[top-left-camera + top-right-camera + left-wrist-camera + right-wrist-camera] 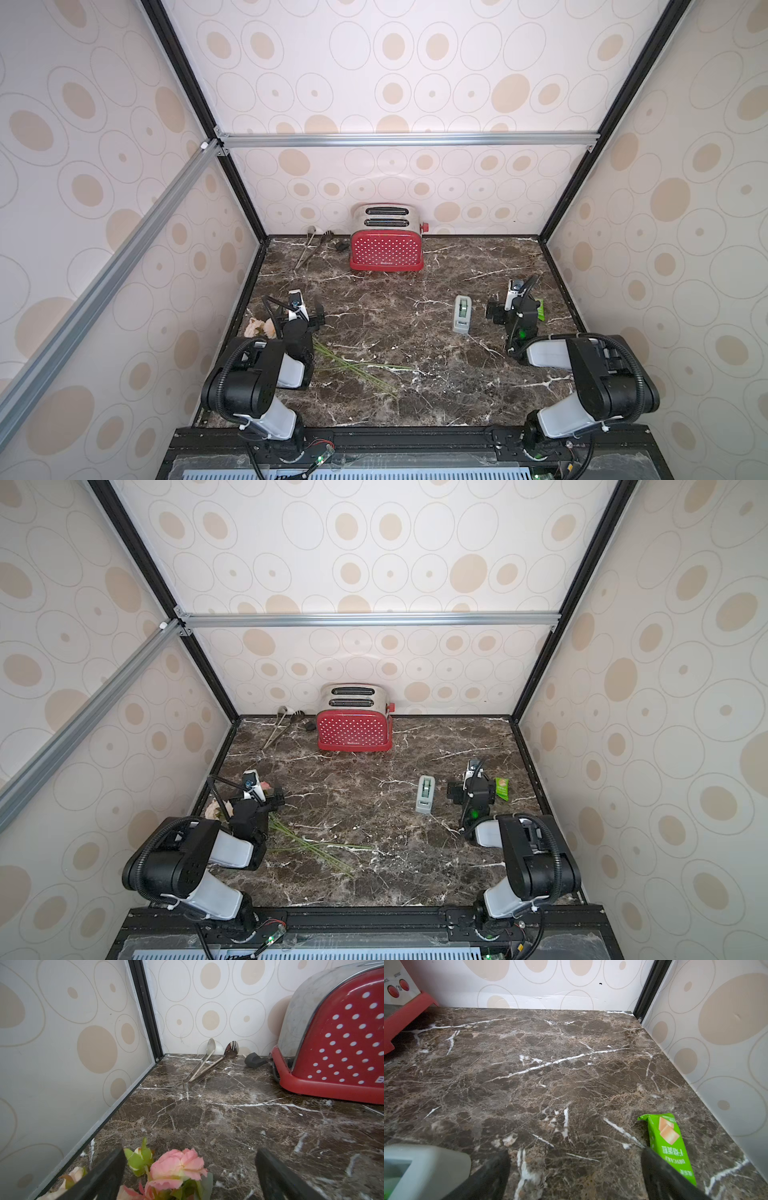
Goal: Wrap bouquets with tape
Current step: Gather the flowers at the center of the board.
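Both hands are released, jaws spread wide and holding nothing. The bouquet [177, 1168] lies at 9 o'clock on the dark marble surface [395, 395], against the side wall. Its pink and cream blooms sit under the left hand [300, 319], and its thin green stems [353, 365] trail toward 4 o'clock. In the left wrist view a pink bloom sits between the spread fingers [108, 1169], possibly brushing one; contact is hard to judge.

The tape dispenser [461, 313] stands at 3 o'clock on the surface. The right hand [513, 309] is just beside it at its 3 o'clock, low over bare marble. A green packet [501, 788] lies at that hand's 3 o'clock. A red dotted toaster [386, 245] stands at 12 o'clock by the back wall, with metal tongs [207, 1064] at 11 o'clock.
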### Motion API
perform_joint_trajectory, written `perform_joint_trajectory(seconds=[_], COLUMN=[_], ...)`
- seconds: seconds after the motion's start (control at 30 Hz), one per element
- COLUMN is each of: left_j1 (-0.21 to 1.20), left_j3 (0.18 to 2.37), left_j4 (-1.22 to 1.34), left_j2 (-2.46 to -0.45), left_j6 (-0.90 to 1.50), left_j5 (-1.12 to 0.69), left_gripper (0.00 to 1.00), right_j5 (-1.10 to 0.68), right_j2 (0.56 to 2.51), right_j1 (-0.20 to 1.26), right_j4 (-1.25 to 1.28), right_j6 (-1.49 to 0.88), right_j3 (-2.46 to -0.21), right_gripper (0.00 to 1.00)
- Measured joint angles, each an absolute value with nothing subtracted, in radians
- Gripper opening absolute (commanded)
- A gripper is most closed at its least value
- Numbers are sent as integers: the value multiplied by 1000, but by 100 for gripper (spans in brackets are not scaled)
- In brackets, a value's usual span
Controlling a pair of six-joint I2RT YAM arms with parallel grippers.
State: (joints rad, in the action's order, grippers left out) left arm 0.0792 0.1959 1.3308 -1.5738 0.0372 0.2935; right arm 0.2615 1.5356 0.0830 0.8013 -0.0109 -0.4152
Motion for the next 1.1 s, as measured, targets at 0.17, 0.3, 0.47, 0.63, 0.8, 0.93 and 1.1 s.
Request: perform_joint_trajectory(seconds=[0.17, 0.3, 0.47, 0.63, 0.8, 0.93, 1.1], left_j1=[79, 79, 79, 79, 79, 79, 82], left_j3=[196, 196, 196, 196, 196, 196, 210], left_j4=[1331, 1331, 1330, 1330, 1330, 1321, 1220], left_j2=[-1574, -1574, -1574, -1574, -1574, -1565, -1454], left_j6=[37, 37, 37, 37, 37, 38, 44], left_j5=[294, 294, 293, 293, 293, 297, 317], left_gripper=[99, 99, 99, 99, 98, 98, 99], right_j5=[262, 262, 262, 262, 262, 262, 287], right_j2=[1536, 1536, 1536, 1536, 1536, 1533, 1391], right_j1=[83, 83, 83, 83, 83, 83, 83], right_j4=[801, 801, 801, 801, 801, 806, 638], right_j6=[-11, -11, -11, -11, -11, -11, -38], right_j3=[-415, -415, -415, -415, -415, -414, -430], right_gripper=[100, 100, 100, 100, 100, 100, 100])
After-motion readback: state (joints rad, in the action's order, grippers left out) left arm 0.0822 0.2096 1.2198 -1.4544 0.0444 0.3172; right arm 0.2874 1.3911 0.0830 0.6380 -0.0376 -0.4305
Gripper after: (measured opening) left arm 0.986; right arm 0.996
